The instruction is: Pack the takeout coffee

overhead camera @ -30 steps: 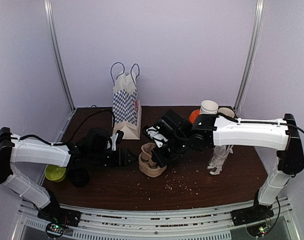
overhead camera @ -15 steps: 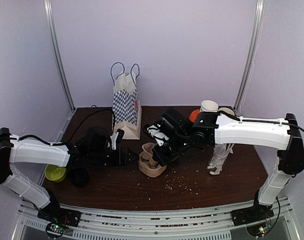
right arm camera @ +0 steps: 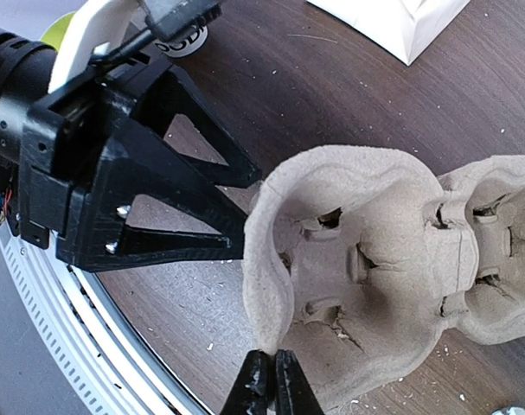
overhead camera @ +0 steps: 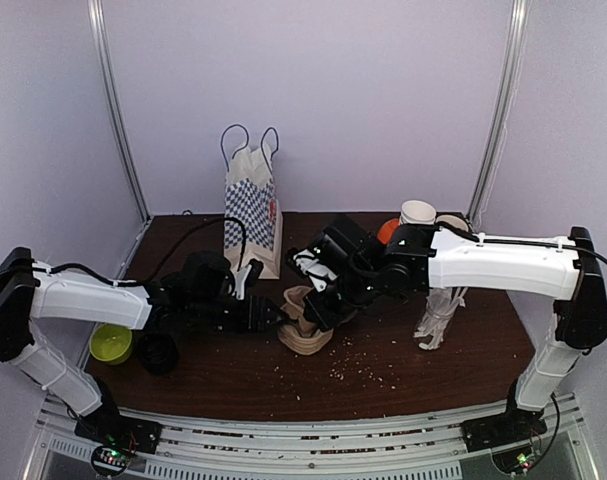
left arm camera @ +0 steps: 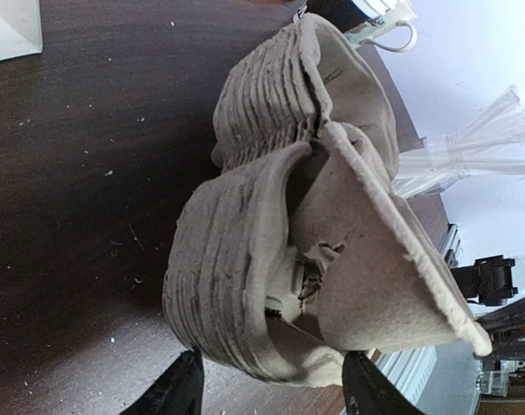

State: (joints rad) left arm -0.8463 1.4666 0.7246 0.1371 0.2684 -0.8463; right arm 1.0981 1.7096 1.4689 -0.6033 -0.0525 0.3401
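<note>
The brown pulp carrier tray (overhead camera: 305, 325) stands tipped on its side at mid-table, its two holes (right arm camera: 392, 259) facing my right wrist camera. My right gripper (right arm camera: 272, 367) is shut, pinching the tray's rim at its fingertips. In the top view that gripper (overhead camera: 321, 312) sits at the tray's upper right side. My left gripper (left arm camera: 271, 393) is open, and its two fingers (left arm camera: 180, 389) straddle the near cup-end of the tray (left arm camera: 279, 259). From above, the left gripper (overhead camera: 279, 318) meets the tray's left side. A small dark-topped cup (overhead camera: 161, 353) stands near the front left, beside the left arm.
The blue-and-white checked paper bag (overhead camera: 253, 215) stands upright behind the tray. A glass of white wrapped straws (overhead camera: 440, 318) stands under the right arm. Stacked paper cups (overhead camera: 418, 213) and an orange object (overhead camera: 388, 232) sit at back right. A lime-green bowl (overhead camera: 111, 345) lies front left. Crumbs dot the table (overhead camera: 383, 370).
My left gripper has slid right until its fingers reach round the tray's end, and its jaws have narrowed a little. The right gripper and tray have hardly moved.
</note>
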